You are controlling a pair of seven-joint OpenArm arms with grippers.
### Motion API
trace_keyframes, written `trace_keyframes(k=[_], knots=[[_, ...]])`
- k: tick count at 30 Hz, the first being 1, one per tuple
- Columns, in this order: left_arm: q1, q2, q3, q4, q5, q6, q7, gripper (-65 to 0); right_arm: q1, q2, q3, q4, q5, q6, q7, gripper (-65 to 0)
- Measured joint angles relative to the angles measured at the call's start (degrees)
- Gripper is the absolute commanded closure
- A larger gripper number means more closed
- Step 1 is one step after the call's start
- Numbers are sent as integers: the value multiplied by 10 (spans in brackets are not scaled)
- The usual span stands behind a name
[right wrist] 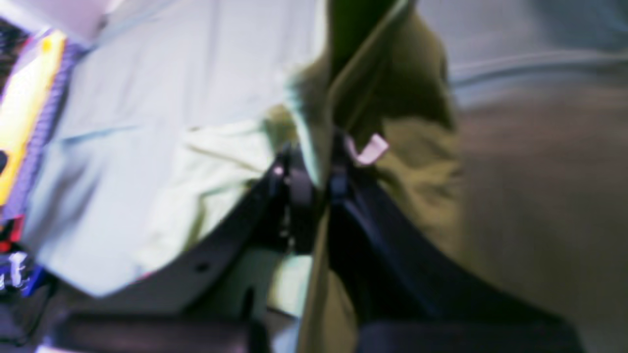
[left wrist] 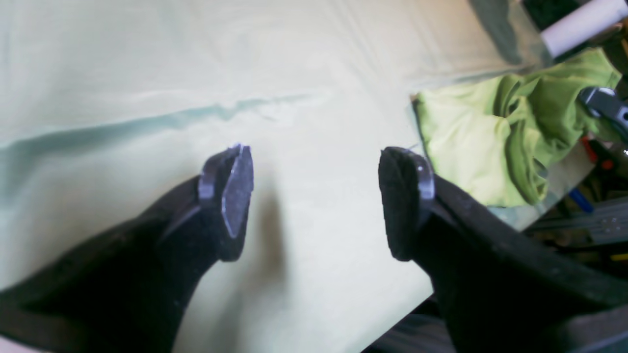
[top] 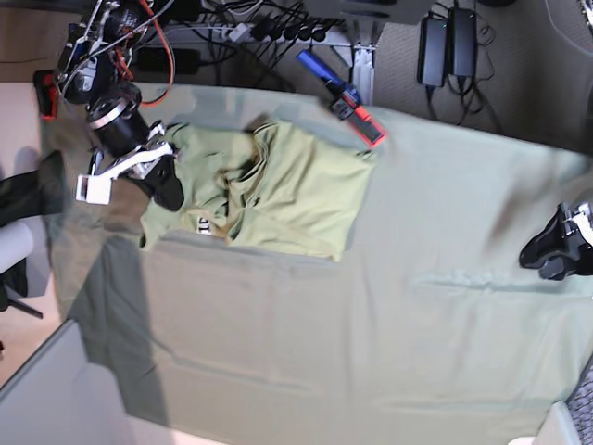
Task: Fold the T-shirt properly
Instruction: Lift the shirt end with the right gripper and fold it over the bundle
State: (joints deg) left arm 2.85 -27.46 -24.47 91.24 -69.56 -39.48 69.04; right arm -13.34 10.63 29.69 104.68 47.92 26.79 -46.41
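Grey-green table cloth (top: 389,306), right gripper (right wrist: 314,171) jaws clenched on T-shirt (top: 278,190), left gripper (left wrist: 314,201) jaws released, label (right wrist: 368,149) visible in base view.

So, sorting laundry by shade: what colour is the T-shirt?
Light yellow-green, plain; the T-shirt shows best in the base view.

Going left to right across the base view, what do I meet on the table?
Right gripper, shut on the T-shirt's left edge → T-shirt, bunched up → bare stretch of the table cloth → left gripper, fingers apart, holding nothing, at the far right edge.
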Motion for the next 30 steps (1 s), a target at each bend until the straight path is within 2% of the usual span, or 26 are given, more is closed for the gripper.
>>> trace_keyframes(k=[13, 19, 20, 22, 23, 24, 30], knots=[[0, -17, 0, 0, 2, 0, 0, -430, 0, -82, -151, 27, -4, 0, 4, 0], [0, -17, 0, 0, 2, 0, 0, -430, 0, -97, -195, 27, -58, 0, 14, 0], [0, -17, 0, 0, 2, 0, 0, -430, 0, -97, -202, 27, -61, 0, 14, -61], [0, -17, 0, 0, 2, 0, 0, -430, 0, -97, -215, 27, -65, 0, 14, -225], [0, -17, 0, 0, 2, 0, 0, -430, 0, -97, -222, 27, -64, 0, 14, -275], [0, -17, 0, 0, 2, 0, 0, -430, 0, -97, -228, 27, -65, 0, 14, -300], [0, -17, 0, 0, 2, 0, 0, -430, 0, -97, -270, 27, -65, 0, 17, -302]])
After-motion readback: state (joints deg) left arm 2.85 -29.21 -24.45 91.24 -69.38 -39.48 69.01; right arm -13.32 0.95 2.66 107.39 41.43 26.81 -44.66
